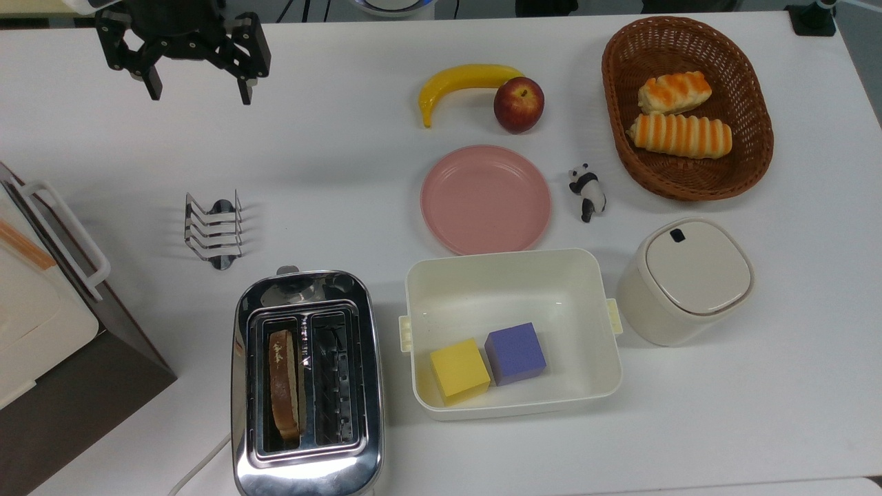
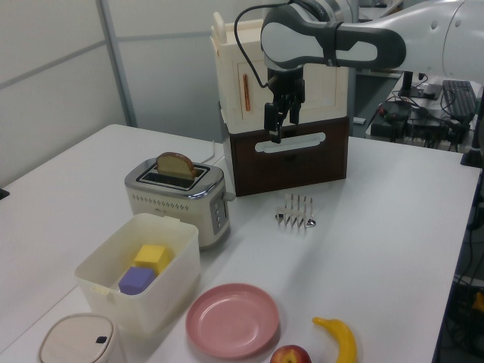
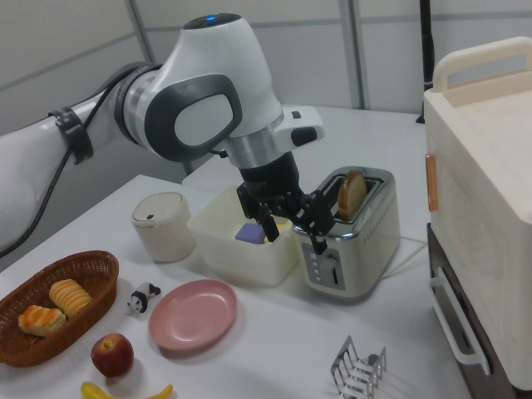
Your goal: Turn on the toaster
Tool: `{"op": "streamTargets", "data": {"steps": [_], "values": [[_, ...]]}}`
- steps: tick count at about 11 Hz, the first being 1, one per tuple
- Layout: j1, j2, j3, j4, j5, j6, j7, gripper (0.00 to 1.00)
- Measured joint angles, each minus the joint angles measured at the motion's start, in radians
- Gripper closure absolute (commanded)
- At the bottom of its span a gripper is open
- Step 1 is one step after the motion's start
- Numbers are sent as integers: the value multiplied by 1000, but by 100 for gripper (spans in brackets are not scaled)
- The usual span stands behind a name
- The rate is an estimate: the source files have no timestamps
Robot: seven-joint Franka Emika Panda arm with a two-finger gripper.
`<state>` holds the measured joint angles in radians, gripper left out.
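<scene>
The chrome two-slot toaster [image 1: 306, 386] stands at the front of the table in the top view, with a slice of bread [image 1: 284, 386] upright in its left slot. Its lever knob [image 1: 288, 270] sits at the end facing the toast rack, and a white cord [image 1: 200, 468] trails from the other end. My gripper [image 1: 200, 89] hangs open and empty in the top view's upper left, well clear of the toaster. In the right view the gripper [image 3: 295, 233] hovers in front of the toaster [image 3: 353, 237]; in the left view the gripper [image 2: 278, 117] is above and behind the toaster [image 2: 178, 200].
A wire toast rack [image 1: 213, 231] lies between gripper and toaster. A brown-and-cream box appliance [image 1: 41, 324] fills the top view's left edge. Right of the toaster are a white bin [image 1: 510, 265] holding two blocks, a pink plate [image 1: 486, 200], banana [image 1: 462, 83], apple [image 1: 518, 105], basket [image 1: 754, 138] and lidded pot [image 1: 689, 279].
</scene>
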<state>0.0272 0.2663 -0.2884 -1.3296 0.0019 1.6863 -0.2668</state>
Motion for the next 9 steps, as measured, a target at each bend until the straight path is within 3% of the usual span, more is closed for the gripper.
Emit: {"op": "streamTargets", "data": {"steps": [5,6,7,9], "values": [[7,0,7,-4,15,0,0,0],[7,0,8,-5,15,0,0,4],[8,0,9,-6,15,0,0,20],[8,0,9,-8,15,0,0,62]]}}
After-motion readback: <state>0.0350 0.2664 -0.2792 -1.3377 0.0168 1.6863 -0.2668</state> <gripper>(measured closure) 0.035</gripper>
